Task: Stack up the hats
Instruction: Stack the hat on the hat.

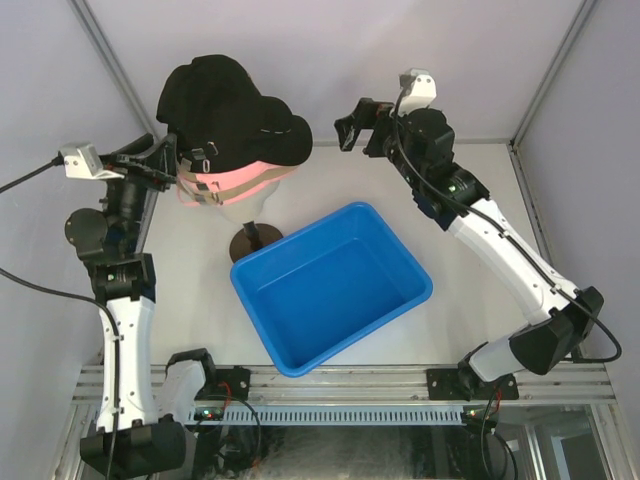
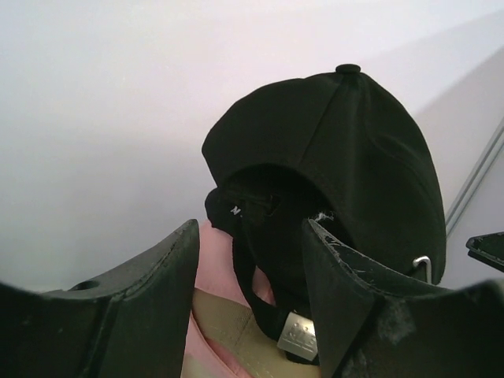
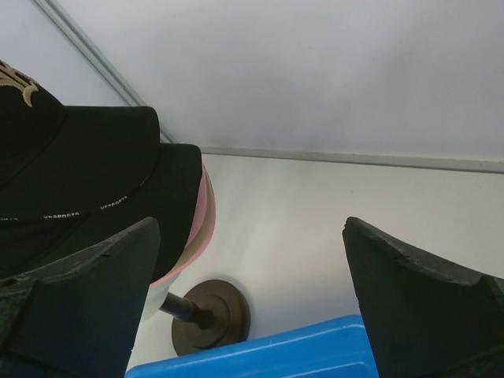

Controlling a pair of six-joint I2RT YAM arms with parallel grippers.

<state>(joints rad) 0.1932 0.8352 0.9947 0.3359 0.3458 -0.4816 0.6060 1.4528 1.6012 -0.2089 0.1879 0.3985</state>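
Note:
The hats sit stacked on a mannequin head at the back left. A black hat (image 1: 225,105) is on top, with a pink hat (image 1: 245,180) and a tan one (image 1: 205,190) showing under it. My left gripper (image 1: 168,168) is at the back of the stack. In the left wrist view it (image 2: 252,299) stands open around the black hat's (image 2: 346,150) back strap and metal buckle (image 2: 299,335), above pink (image 2: 213,260) and tan (image 2: 228,323) fabric. My right gripper (image 1: 352,125) is wide open and holds nothing, just right of the brims (image 3: 79,157).
A blue bin (image 1: 330,290) stands in the middle of the table, its near rim (image 3: 276,354) low in the right wrist view. The mannequin's brown round base (image 1: 255,240) stands between the bin and the hats. White walls close in behind and on both sides.

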